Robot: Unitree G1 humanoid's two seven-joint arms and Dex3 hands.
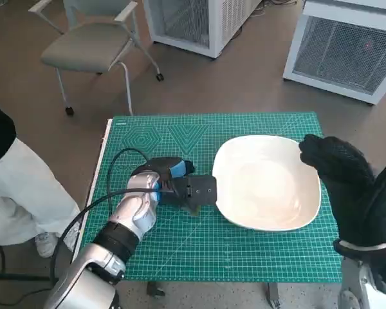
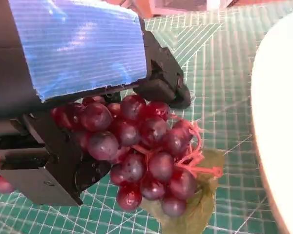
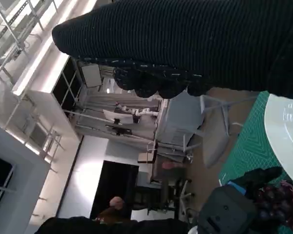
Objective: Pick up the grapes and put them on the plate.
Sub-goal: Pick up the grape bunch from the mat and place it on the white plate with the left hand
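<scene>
A bunch of dark red grapes [image 2: 139, 146] with a green leaf [image 2: 198, 214] sits between the fingers of my left hand [image 1: 177, 187], which grips it just above the green mat, a little left of the plate. In the head view the hand hides the bunch, and only a bit of leaf [image 1: 193, 210] shows. The white plate [image 1: 267, 183] lies at the middle right of the mat with nothing on it. My gloved right hand [image 1: 354, 187] hovers over the plate's right edge, fingers spread and holding nothing. The right wrist view shows the grapes [image 3: 278, 200] beside the plate's rim [image 3: 288, 126].
The green cutting mat [image 1: 244, 251] covers the small table. A black cable [image 1: 116, 167] loops along my left forearm. A person's pale trouser leg [image 1: 19, 187] is close to the table's left side. A chair [image 1: 90, 45] and white cabinets [image 1: 347, 51] stand behind.
</scene>
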